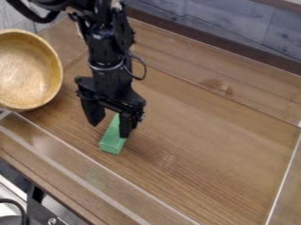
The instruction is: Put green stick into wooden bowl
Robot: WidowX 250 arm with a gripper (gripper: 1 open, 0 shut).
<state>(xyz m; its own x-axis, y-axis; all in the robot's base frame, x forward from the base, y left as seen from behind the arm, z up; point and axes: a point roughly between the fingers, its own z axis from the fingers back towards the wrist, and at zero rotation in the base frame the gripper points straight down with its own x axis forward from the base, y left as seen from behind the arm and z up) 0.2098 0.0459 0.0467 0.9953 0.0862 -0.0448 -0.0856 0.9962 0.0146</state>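
The green stick [112, 141] lies flat on the wooden table, its far end hidden between my fingers. My gripper [111, 123] hangs straight down over it, open, with one dark finger on each side of the bar's upper half. The fingertips sit low, close to the tabletop, and whether they touch the stick cannot be told. At the left edge rests the wooden bowl [26, 70], round and light tan, empty inside, well apart from the stick and the gripper.
A brown wooden tabletop [212, 132] stretches to the right. A clear low wall [153, 185] runs along the front edge and another [282, 185] along the right side. A grey stone-patterned wall [235, 22] stands at the back.
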